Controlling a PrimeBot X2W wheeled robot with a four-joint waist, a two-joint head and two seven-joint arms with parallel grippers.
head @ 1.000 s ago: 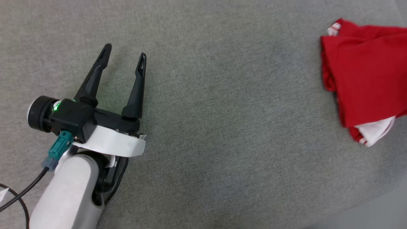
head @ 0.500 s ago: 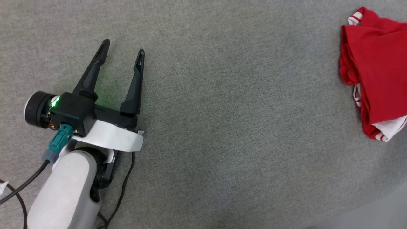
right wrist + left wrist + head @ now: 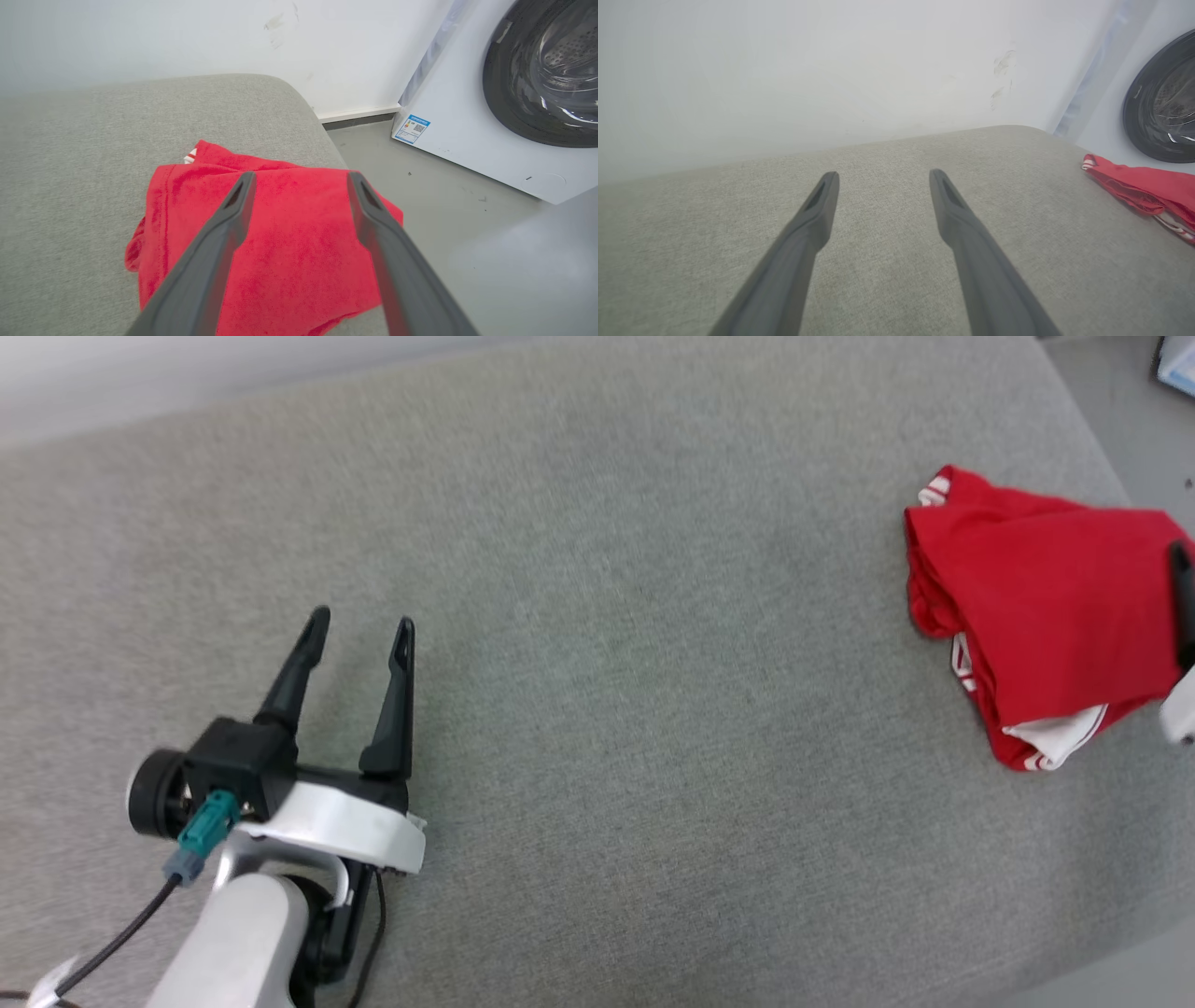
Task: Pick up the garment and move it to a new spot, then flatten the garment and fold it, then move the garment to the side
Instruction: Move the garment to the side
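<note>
The garment point(image 3: 1036, 607), a bright red T-shirt with white striped sleeve trim, lies folded in a loose bundle near the right end of the grey fabric surface point(image 3: 653, 728). My right gripper point(image 3: 301, 176) hovers over the garment point(image 3: 299, 252), open, with nothing between its fingers. One of its dark fingers point(image 3: 1182, 597) shows at the head view's right edge. My left gripper point(image 3: 361, 621) stands open and empty far to the left, above bare fabric. In the left wrist view the left gripper point(image 3: 883, 175) points toward the wall, with the garment point(image 3: 1148, 191) off to the right.
A white washing machine point(image 3: 467, 116) with a dark round door stands on the grey floor point(image 3: 420, 205) just beyond the surface's right end. A white wall point(image 3: 831, 70) runs along the far edge. The garment lies close to the surface's right edge.
The head camera has moved, so the whole picture shifted and the far edge came into view. A right gripper finger now shows at the right edge. The left gripper stays open.
</note>
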